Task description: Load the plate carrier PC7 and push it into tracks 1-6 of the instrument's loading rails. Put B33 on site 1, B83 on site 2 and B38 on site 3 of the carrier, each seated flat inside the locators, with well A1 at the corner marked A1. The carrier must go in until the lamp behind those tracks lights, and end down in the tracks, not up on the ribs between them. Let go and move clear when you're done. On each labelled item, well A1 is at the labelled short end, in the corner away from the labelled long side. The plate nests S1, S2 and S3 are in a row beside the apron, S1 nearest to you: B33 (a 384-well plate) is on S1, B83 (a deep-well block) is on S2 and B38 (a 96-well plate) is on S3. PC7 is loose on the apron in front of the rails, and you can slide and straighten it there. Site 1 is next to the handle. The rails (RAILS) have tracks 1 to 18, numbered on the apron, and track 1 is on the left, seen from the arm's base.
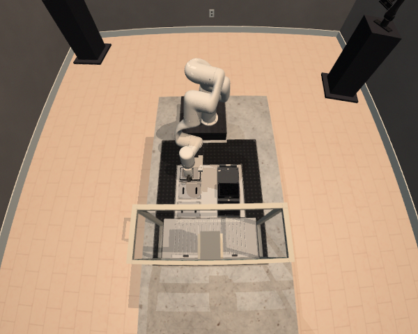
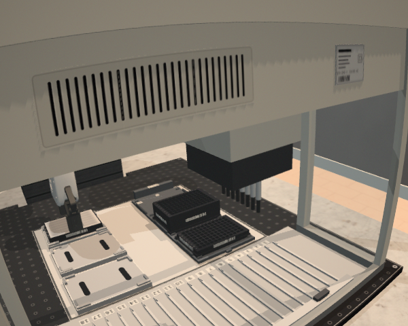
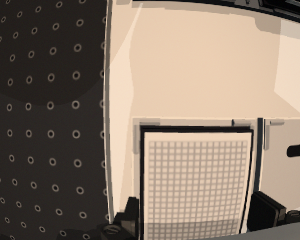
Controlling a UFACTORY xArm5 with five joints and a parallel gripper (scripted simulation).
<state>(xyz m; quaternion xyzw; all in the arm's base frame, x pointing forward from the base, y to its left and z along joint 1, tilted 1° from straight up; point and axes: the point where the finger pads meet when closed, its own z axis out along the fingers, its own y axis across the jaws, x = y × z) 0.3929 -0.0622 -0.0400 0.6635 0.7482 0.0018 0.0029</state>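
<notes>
B33 (image 2: 60,224) (image 3: 197,180), a pale-topped plate with a black skirt, lies on nest S1 (image 3: 136,142). My gripper (image 1: 189,177) (image 2: 69,218) (image 3: 197,214) is open around it, one finger beside each long side, with a gap in the wrist view. Carrier PC7 (image 1: 228,174) (image 2: 143,206) lies on the apron (image 2: 155,250), its handle (image 2: 153,189) toward the arm's base. Site 1 is bare. Tall black B83 (image 1: 228,189) (image 2: 186,206) sits on site 2. Black B38 (image 2: 213,231) sits on site 3. B33's far side is hidden in the exterior view.
Nests S2 (image 1: 189,190) (image 2: 84,250) (image 3: 282,175) and S3 (image 2: 104,289) are empty. The rails (image 2: 253,280) lie in front of PC7's far end. The pipetting head (image 2: 239,168) hangs over the deck, and the instrument's frame (image 1: 209,207) spans above the apron's far end.
</notes>
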